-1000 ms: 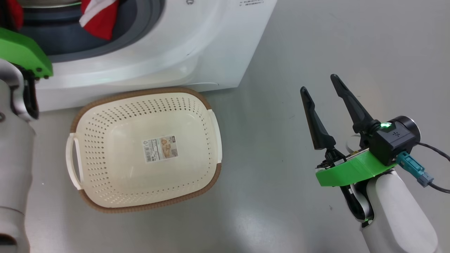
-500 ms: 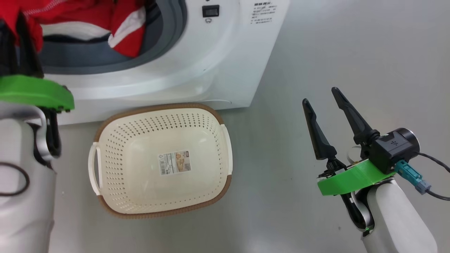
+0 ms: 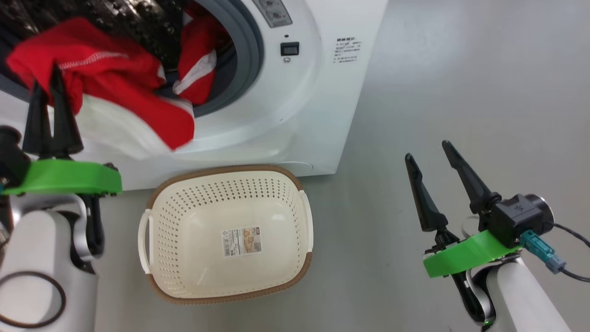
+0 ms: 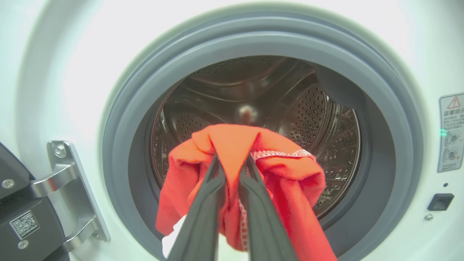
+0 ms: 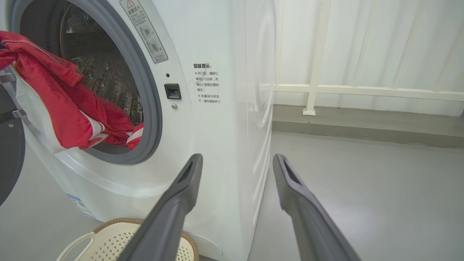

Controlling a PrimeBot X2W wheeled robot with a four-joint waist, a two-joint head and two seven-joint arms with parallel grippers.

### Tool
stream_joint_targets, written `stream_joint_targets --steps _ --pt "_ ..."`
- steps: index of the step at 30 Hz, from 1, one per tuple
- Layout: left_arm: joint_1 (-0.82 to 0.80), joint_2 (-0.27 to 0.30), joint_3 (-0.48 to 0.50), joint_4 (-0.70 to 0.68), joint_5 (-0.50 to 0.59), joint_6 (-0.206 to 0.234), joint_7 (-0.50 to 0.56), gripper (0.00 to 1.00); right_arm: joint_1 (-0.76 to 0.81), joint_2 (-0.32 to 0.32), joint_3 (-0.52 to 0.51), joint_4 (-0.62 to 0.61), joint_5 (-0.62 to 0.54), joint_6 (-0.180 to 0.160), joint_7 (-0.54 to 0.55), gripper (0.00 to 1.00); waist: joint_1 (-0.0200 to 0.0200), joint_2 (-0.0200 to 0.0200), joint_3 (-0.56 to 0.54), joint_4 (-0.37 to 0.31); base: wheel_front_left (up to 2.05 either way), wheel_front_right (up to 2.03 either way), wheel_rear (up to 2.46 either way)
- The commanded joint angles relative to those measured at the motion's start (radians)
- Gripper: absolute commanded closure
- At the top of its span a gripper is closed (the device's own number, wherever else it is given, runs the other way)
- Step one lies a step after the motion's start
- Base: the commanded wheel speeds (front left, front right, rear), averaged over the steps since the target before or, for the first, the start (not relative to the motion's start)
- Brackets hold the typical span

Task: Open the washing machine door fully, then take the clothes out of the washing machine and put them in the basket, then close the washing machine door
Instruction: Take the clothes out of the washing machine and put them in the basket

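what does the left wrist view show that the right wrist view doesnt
Left wrist view, not the right: the left hand shut on a fold of the red clothes, and a QR sticker on the washing machine door. Right wrist view, not the left: the open right hand, the basket, a white railing. Both: the grey ring, steel drum, the clothes at the opening, the black latch slot.
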Motion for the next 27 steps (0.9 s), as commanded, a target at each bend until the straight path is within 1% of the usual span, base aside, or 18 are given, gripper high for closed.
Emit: stream_joint_targets --steps 1,9,18,22,27 --pt "0.027 0.024 0.038 -0.051 0.012 -0.006 -0.012 1.0 0.023 0.006 0.02 -0.022 -0.007 0.006 -0.006 0.0 0.0 -0.0001 -0.029 0.013 0.0 0.0 0.0" --pt "0.104 -0.002 0.031 -0.161 0.019 -0.017 -0.012 1.0 0.039 0.006 0.015 -0.021 -0.002 0.006 -0.006 0.0 0.0 -0.0001 -0.057 0.021 0.0 0.0 0.0" --pt "0.237 -0.032 0.022 -0.306 0.02 -0.012 -0.012 1.0 0.062 0.006 0.009 -0.005 0.002 0.006 -0.006 0.0 0.0 -0.0001 -0.091 0.026 0.0 0.0 0.0" --pt "0.273 -0.037 0.02 -0.315 0.008 -0.012 -0.002 1.0 0.062 0.006 0.009 -0.005 0.0 0.006 -0.006 0.0 0.0 -0.0001 -0.091 0.028 0.0 0.0 0.0" --pt "0.293 -0.053 0.014 -0.283 -0.016 -0.022 -0.003 1.0 0.054 0.006 0.012 -0.008 -0.001 0.006 -0.006 0.0 0.0 -0.0001 -0.08 0.025 0.0 0.0 0.0"
